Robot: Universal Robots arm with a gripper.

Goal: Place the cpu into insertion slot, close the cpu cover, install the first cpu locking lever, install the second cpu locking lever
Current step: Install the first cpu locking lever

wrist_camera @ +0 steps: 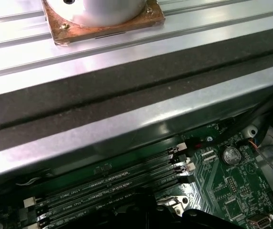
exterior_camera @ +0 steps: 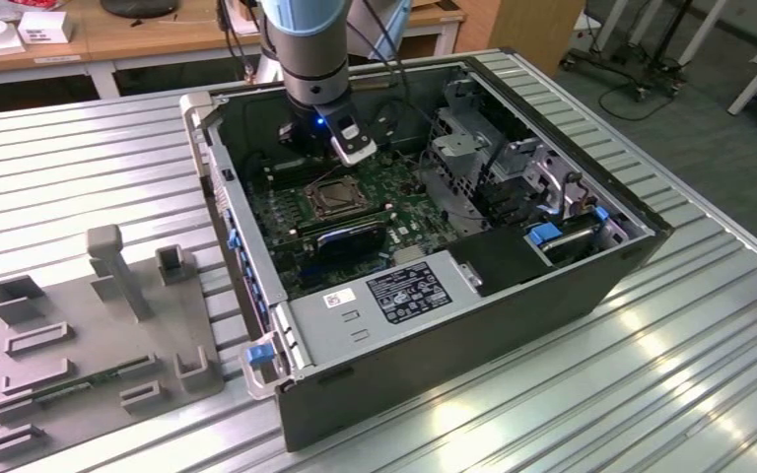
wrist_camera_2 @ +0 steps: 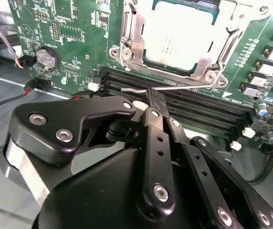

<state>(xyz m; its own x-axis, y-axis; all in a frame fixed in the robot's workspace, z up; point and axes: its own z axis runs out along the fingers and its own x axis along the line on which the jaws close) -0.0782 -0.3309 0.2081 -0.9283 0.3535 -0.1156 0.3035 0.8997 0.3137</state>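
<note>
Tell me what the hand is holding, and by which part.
The hand seems to pinch the cpu locking lever on its rod, near the hooked free end.

In the second wrist view the gripper [wrist_camera_2: 152, 98] covers a small part of the green board [wrist_camera_2: 79, 43], so I cannot see what lies under it. The cpu [wrist_camera_2: 184, 38] and the cpu cover [wrist_camera_2: 128, 33] are both cut by the picture's edge. A thin lever [wrist_camera_2: 184, 86] passes behind the gripper's tip, and I cannot tell if they touch. In the exterior view the insertion slot [exterior_camera: 331, 198] is too small for me to judge its state, and the arm [exterior_camera: 310, 49] is cut off.
</note>
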